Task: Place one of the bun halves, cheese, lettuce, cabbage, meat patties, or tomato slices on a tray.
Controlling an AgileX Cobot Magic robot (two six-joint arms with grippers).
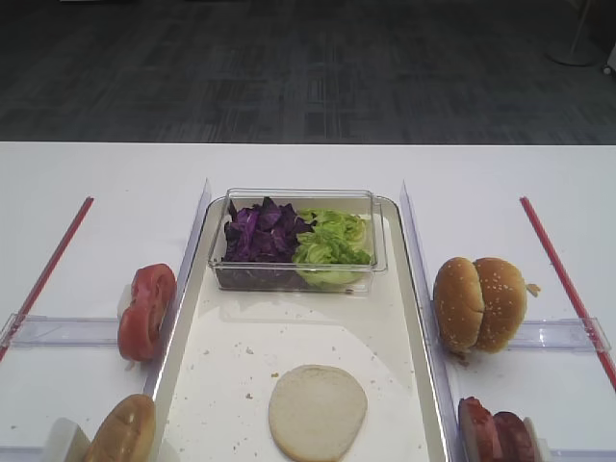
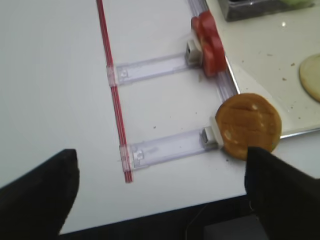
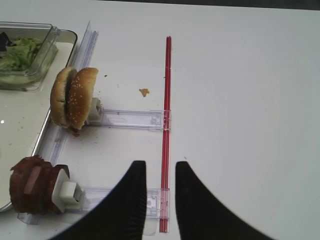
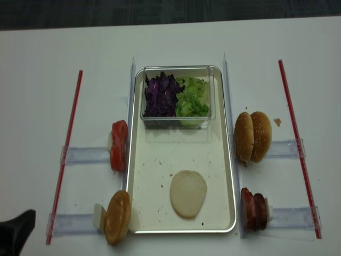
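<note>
I am seeing the tray (image 4: 226,160) lying mid-desk (image 4: 42,80), a bun half (image 4: 188,193) lying flat at its 6 o'clock: light, soft, crumbly, best pinched gently across its rim. Both pincers, left (image 2: 160,185) gaping and right (image 3: 160,192) part open, are empty.

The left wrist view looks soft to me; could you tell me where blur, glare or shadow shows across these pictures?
Left wrist view: the left gripper fingers are dark, blurred masses, and a small glint sits on the tray. Right wrist view: the right gripper is sharper, edges slightly jagged. First exterior high view: even light, soft shadows beside the sesame buns. Realsense view: softer overall.
</note>
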